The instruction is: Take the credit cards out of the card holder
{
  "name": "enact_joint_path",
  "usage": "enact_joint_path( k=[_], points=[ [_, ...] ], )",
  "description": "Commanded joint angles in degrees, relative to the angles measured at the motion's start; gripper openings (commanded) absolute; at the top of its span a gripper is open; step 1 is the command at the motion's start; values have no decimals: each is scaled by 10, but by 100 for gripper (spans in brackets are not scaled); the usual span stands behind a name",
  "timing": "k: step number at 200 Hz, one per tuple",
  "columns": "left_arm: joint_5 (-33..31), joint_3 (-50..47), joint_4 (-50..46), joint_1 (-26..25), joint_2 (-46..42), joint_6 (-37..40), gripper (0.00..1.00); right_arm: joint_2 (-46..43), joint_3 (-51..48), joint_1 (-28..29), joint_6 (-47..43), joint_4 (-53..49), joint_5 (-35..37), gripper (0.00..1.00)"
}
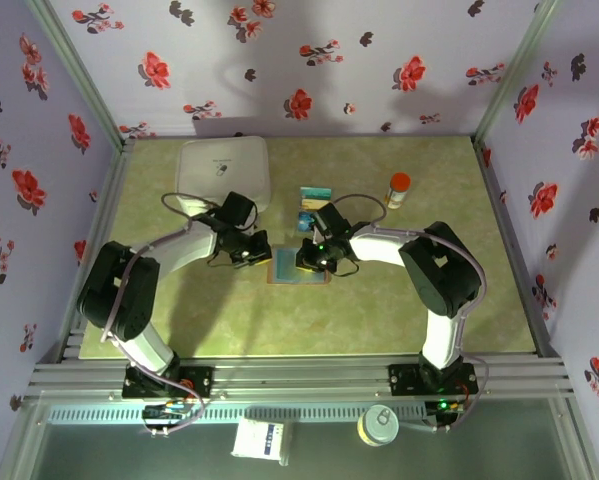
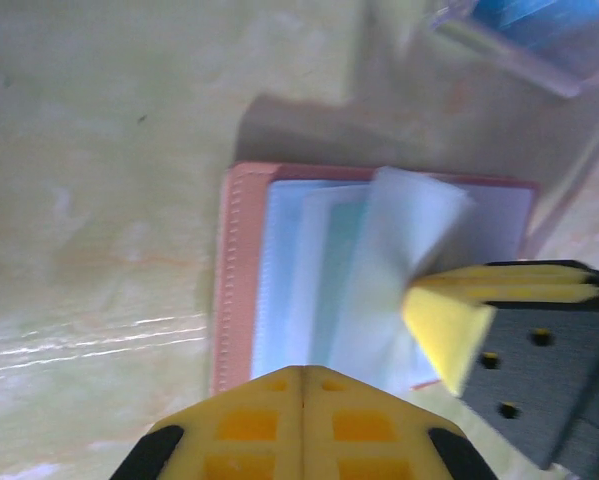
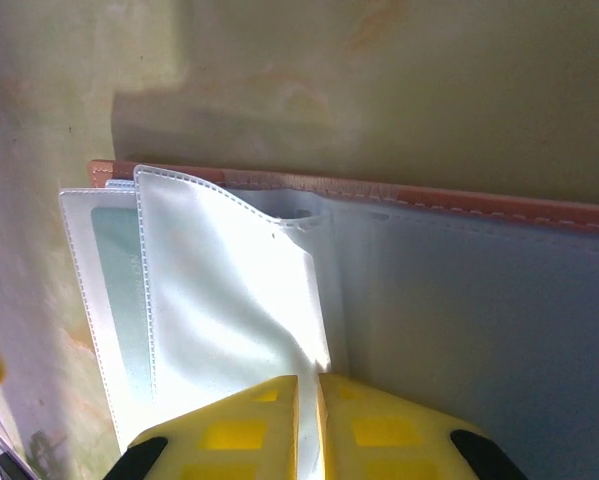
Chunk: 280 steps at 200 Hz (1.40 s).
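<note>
The card holder (image 1: 297, 267) lies open on the green table, its tan edge (image 2: 237, 270) round clear sleeves. My right gripper (image 3: 309, 385) is closing on one clear sleeve leaf (image 3: 229, 290) and lifts it off the stack; its yellow finger (image 2: 449, 330) also appears in the left wrist view. A teal credit card (image 3: 114, 290) shows faintly inside the sleeve below. My left gripper (image 2: 302, 375) is shut with nothing between its fingers, its tips at the holder's near edge. I cannot tell whether it presses down. Blue credit cards (image 1: 315, 194) lie behind the holder.
A clear tray (image 2: 519, 50) holds the blue cards just beyond the holder. A white rounded box (image 1: 224, 170) stands at the back left, an orange-capped bottle (image 1: 398, 189) at the back right. Flowered walls close in three sides.
</note>
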Motion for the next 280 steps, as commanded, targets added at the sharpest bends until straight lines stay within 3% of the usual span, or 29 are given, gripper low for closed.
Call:
enact_joint_path(
  k=[1, 43, 126, 280],
  points=[
    [4, 17, -9, -14, -10, -18, 0, -12, -13, -4, 8, 0, 3, 15],
    [29, 14, 27, -25, 14, -37, 0, -10, -17, -4, 8, 5, 0, 14],
    [52, -5, 79, -26, 51, -54, 13, -5, -26, -8, 12, 33, -21, 13],
    [12, -9, 66, -25, 71, -50, 24, -3, -41, -19, 20, 59, -45, 11]
  ],
)
